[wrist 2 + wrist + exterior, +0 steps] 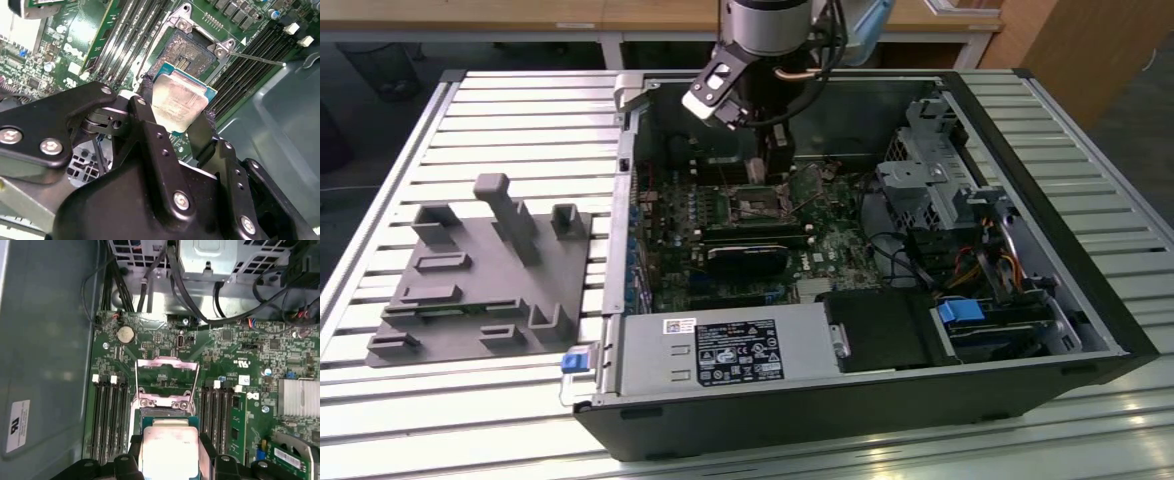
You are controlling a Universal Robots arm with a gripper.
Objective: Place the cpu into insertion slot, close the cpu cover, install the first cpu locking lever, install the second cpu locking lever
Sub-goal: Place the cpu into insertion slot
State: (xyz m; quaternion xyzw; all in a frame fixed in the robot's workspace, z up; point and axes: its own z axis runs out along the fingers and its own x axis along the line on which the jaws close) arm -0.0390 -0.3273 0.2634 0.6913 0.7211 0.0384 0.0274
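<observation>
Now tool (pixel 175 117) clamped on cpu (pixel 180 97) edges, just beside open insertion slot (pixel 187 52); cpu cover (pixel 167 363) raised

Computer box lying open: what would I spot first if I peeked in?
First, the shiny square cpu, pinched in the black end effector close over the slot on the green board. The slot's silver cover stands flipped open. In the exterior view, the arm hangs inside the open case, with a grey rack at that view's left.
</observation>
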